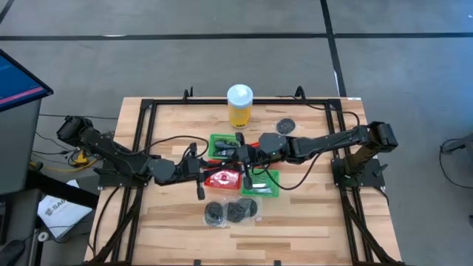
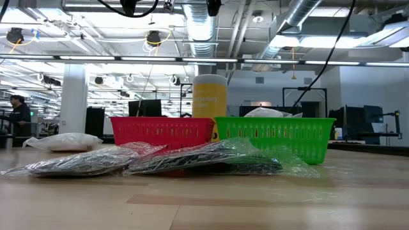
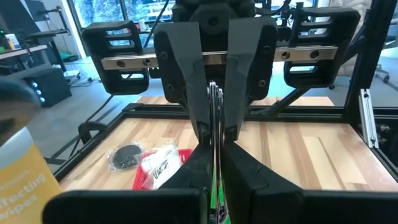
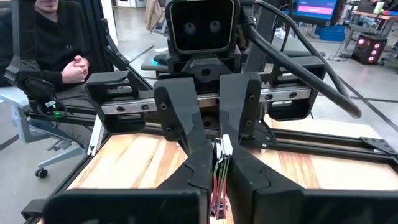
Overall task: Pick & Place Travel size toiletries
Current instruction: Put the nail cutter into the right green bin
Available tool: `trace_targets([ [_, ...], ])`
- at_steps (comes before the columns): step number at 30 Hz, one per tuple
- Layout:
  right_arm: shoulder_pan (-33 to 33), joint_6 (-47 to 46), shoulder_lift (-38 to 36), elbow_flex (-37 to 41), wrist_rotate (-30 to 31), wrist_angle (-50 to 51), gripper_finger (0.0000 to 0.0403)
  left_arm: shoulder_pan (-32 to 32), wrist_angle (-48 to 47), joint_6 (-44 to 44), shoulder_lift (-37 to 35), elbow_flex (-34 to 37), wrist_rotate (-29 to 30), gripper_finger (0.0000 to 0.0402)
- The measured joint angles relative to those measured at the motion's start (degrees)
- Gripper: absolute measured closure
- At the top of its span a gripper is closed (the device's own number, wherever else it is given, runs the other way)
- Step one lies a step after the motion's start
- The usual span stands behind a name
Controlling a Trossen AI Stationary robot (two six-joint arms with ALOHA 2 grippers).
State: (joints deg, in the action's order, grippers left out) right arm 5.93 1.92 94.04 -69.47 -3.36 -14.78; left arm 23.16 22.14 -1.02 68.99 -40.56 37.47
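Two hands meet over the baskets at mid-counter. The left hand comes in from the left; its fingers are pressed together on a slim silvery piece standing on edge between them, its long axis running along the fingers. The right hand reaches from the right; its fingers are drawn narrow on a thin white-edged item with red and green showing just under it. What that item is, I cannot tell.

Directly under and between the hands: two red baskets and two green baskets, one on the far side of the hands, one on the near side. One red basket holds a white packet.

Nearer the front edge than both hands, crinkly clear packets with black round discs lie flat on the counter; in the low view they sprawl in front of the baskets. One more black disc lies beyond the right arm, toward the back rail.

The yellow bottle with its white cap stands upright beyond the baskets, close to the far green one.

A black frame rail rings the counter. Bare wood lies open on the near side and to either side of the baskets.

A seated person with clasped hands shows beyond the counter in the right wrist view.
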Motion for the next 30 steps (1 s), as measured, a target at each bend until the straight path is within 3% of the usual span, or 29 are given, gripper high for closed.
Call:
trace_targets([
  [6,-0.02,0.39,-0.02,-0.07,0.05,0.78,0.0392,0.0,-0.21,-0.09,0.0,0.0,-0.08,0.0389],
  [14,-0.5,-0.16,-0.16,-0.11,0.24,3.52,0.0392,0.0,-0.83,-0.33,0.02,0.09,0.3,0.0323],
  [19,-0.49,-0.19,-0.26,-0.17,0.22,5.97,0.0392,0.0,-1.64,-0.28,0.02,0.15,0.12,0.0303],
  [30,0.02,-4.19,-1.54,0.07,0.43,25.7,0.0392,0.48,-3.38,-0.15,-0.09,-0.04,0.26,0.0301],
])
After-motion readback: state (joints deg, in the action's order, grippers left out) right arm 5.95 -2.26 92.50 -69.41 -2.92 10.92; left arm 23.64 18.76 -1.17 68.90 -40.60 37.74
